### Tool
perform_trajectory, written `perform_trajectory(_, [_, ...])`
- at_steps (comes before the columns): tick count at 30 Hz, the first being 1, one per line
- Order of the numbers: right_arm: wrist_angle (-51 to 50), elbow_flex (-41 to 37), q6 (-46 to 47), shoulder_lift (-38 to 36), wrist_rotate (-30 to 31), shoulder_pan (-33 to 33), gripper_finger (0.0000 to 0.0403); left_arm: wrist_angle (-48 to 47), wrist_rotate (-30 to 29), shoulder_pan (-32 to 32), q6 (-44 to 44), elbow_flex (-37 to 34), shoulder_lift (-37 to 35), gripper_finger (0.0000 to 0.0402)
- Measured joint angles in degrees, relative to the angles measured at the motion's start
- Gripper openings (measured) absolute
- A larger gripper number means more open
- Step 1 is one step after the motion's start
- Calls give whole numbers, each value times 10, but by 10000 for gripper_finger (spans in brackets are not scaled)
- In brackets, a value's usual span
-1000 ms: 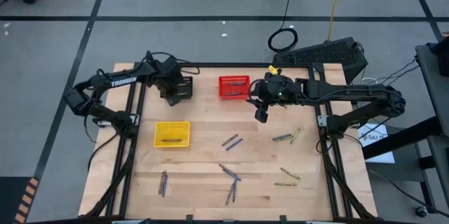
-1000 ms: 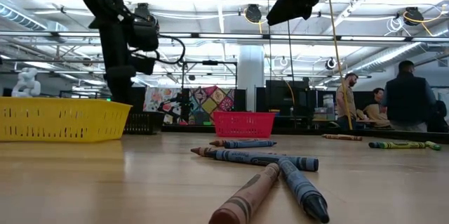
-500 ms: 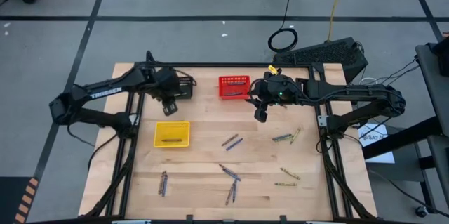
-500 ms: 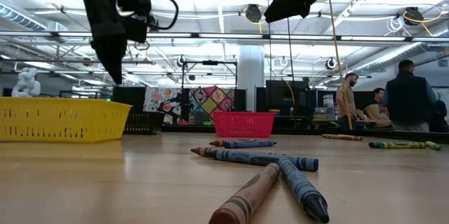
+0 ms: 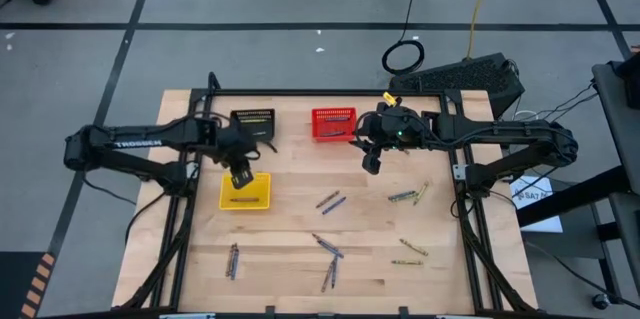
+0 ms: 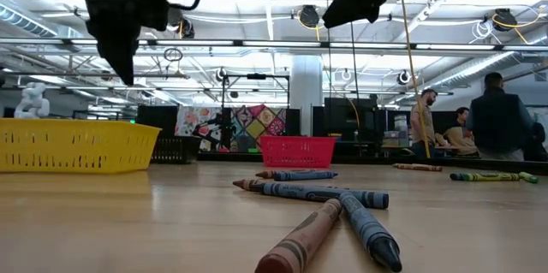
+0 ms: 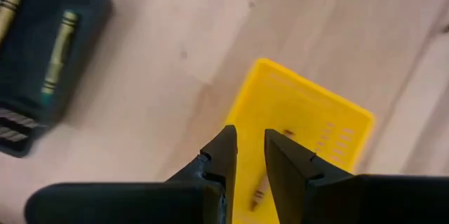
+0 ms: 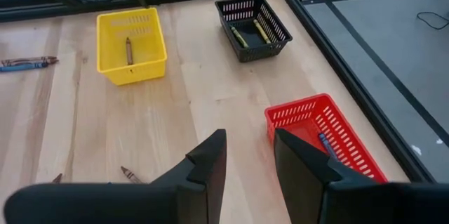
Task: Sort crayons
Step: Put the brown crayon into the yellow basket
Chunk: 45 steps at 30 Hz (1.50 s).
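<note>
Crayon (image 8: pixel 129 50) inside yellow basket (image 8: pixel 131 72) in high and both wrist views

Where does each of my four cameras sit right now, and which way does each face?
High: overhead, angled down; both arms, left gripper over the yellow plastic basket.
Low: table height, facing the room; blue crayon nearest.
Left wrist: above that basket, own fingers showing.
Right wrist: across the table; right gripper, red plastic basket.
All share the yellow basket.

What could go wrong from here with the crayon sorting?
The left gripper hangs right over the yellow basket's rim; coming down, it might clip and shove the basket. On the table, the blue crayon touches a brown one, so a grab there may drag both.
</note>
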Motion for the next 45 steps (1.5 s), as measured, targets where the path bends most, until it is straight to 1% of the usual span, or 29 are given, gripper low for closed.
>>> perform_trajectory(5, [-10, 0, 14, 0, 0, 0, 107, 0, -2, -68, -88, 0, 0, 72])
perform_trajectory(10, [-12, 0, 14, 0, 0, 0, 107, -2, -10, -151, -192, 0, 0, 72])
perform_trajectory(19, [-12, 0, 14, 0, 1, 0, 107, -2, -78, -295, -392, 0, 0, 72])
perform_trajectory(25, [-13, 0, 14, 0, 1, 0, 107, 2, -113, -379, -513, 0, 5, 72])
perform_trajectory(29, [-22, 0, 12, 0, 1, 0, 107, 1, -115, -419, -566, 0, 29, 72])
perform_trajectory(35, [-45, 0, 12, 0, 1, 0, 107, 6, -113, -465, -635, 0, 93, 72])
perform_trajectory(42, [-47, 0, 12, 0, 1, 0, 107, 63, -104, -505, -698, 0, 146, 72])
perform_trajectory(45, [-47, 0, 12, 0, 1, 0, 107, 72, -103, -523, -729, 0, 160, 72])
